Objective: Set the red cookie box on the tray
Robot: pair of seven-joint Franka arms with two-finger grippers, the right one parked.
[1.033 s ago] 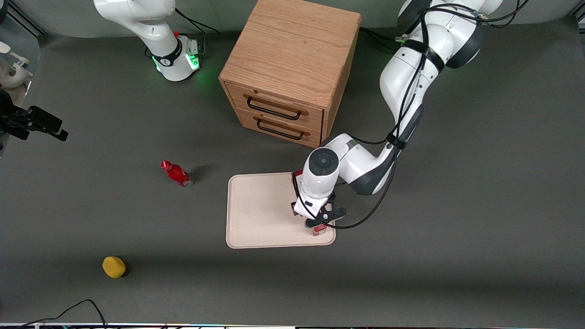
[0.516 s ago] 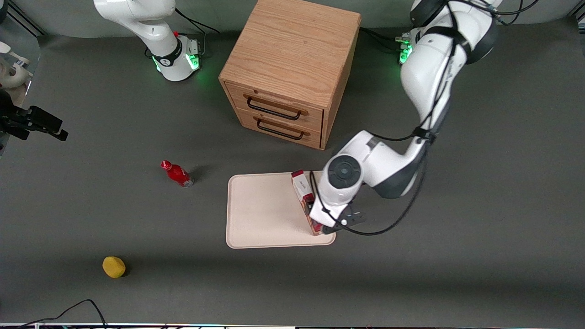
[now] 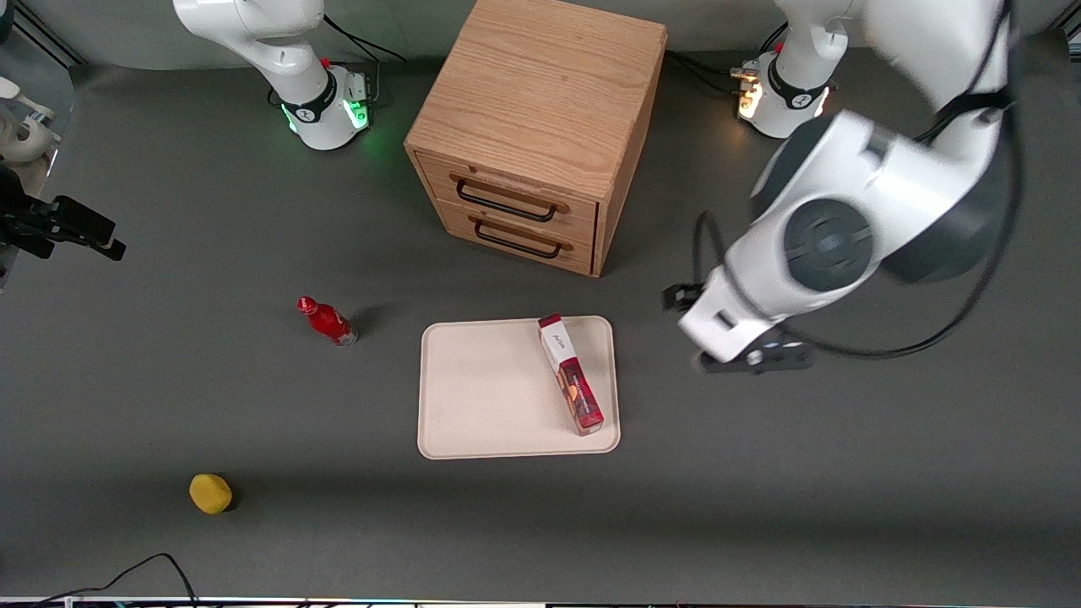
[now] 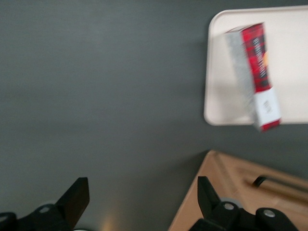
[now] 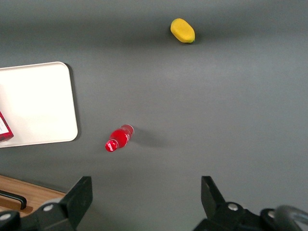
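The red cookie box (image 3: 572, 374) lies flat on the cream tray (image 3: 490, 397), along the tray's edge nearest the working arm, its white end toward the drawer cabinet. In the left wrist view the red cookie box (image 4: 254, 73) rests on the tray (image 4: 288, 29) with nothing touching it. My gripper (image 3: 747, 359) is raised high above the bare table, well off the tray toward the working arm's end. The gripper (image 4: 142, 192) is open and empty, its dark fingers (image 4: 77, 197) wide apart over grey table.
A wooden two-drawer cabinet (image 3: 540, 127) stands farther from the front camera than the tray. A small red bottle (image 3: 327, 321) lies beside the tray toward the parked arm's end. A yellow lemon-like object (image 3: 210, 493) sits nearer the front camera, also toward that end.
My gripper let go of the box, opened, and lifted up and away from the tray toward the working arm's end. The box stays lying on the tray.
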